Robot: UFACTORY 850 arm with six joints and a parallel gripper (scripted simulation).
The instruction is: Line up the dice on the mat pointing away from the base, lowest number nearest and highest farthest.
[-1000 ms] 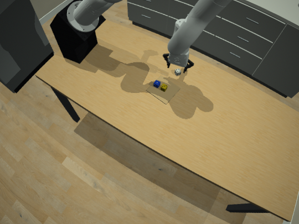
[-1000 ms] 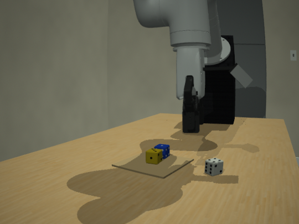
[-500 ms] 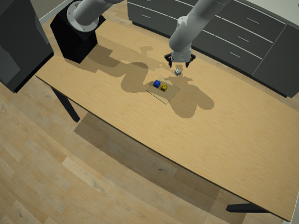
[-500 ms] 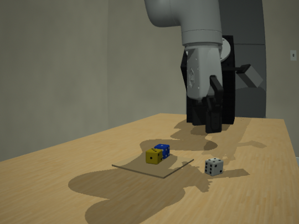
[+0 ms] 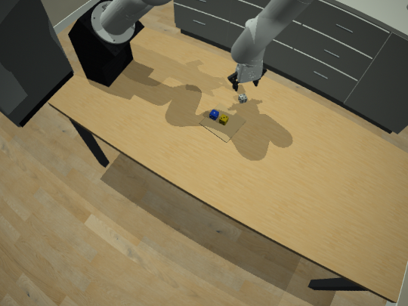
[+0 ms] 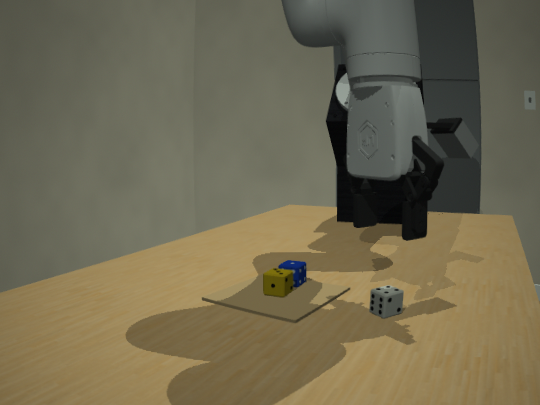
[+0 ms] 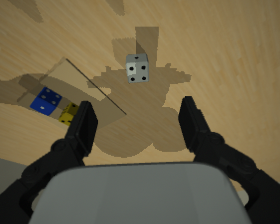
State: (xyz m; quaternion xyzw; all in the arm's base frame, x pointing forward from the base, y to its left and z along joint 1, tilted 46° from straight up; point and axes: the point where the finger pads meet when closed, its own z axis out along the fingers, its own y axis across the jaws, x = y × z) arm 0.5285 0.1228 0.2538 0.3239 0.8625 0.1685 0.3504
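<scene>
The blue die (image 5: pixel 214 114) (image 6: pixel 300 273) (image 7: pixel 46 101), one pip up, and the yellow die (image 5: pixel 224 119) (image 6: pixel 278 283) (image 7: pixel 67 115), apparently three up, lie flat and close together on the thin mat (image 5: pixel 227 135) (image 6: pixel 295 310) (image 7: pixel 70 75). Blue is nearer the base; whether they touch is unclear. The white die (image 5: pixel 242 98) (image 6: pixel 386 302) (image 7: pixel 137 68) lies flat on the table off the mat, on the cabinet side, apparently four up. My gripper (image 5: pixel 246 86) (image 6: pixel 389 231) (image 7: pixel 137 109) is open and empty, above the table and short of the white die in the wrist view.
The robot's black base (image 5: pixel 102 55) stands at the table's far left end in the top view. Grey drawer cabinets (image 5: pixel 302 36) run along the table's back side. Arm shadows fall over the mat and around the white die.
</scene>
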